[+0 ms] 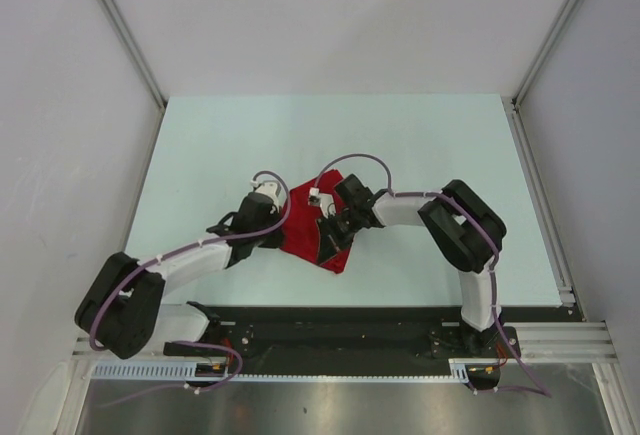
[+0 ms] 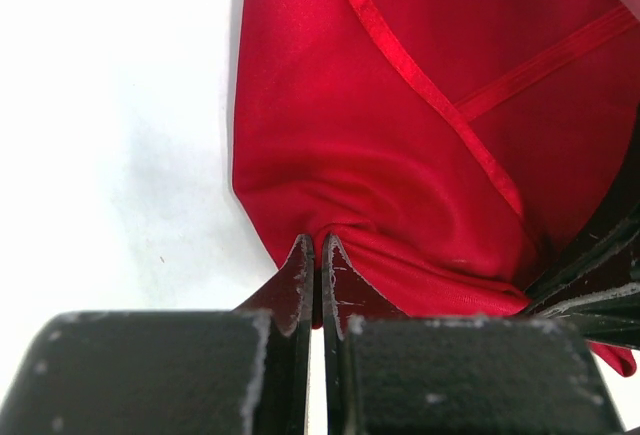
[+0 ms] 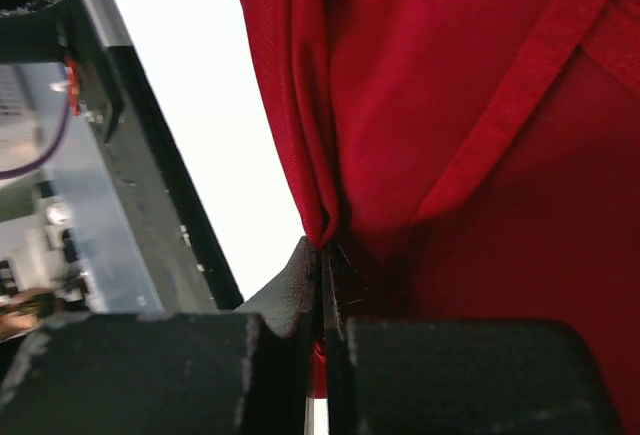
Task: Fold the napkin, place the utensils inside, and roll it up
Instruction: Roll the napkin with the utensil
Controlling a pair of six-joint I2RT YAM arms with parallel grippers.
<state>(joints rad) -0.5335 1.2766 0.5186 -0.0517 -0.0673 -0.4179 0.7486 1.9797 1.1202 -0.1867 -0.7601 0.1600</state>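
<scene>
Jaws of left gripper [image 2: 316, 255] and right gripper [image 3: 322, 260] pinched shut on the napkin [image 1: 300, 220] mid-frame; tugging unevenly, you could have bunched it

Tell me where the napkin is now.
In the top view the napkin lies at the middle of the table, pinched by the left gripper and the right gripper.

Left end effector [image 2: 316, 247] and right end effector [image 3: 322, 255] crowd the napkin [image 1: 308, 230]. Left arm [image 1: 190, 265] and right arm [image 1: 470, 230] bar near approaches. The far half of the counter [image 1: 420, 135] lies open.
</scene>
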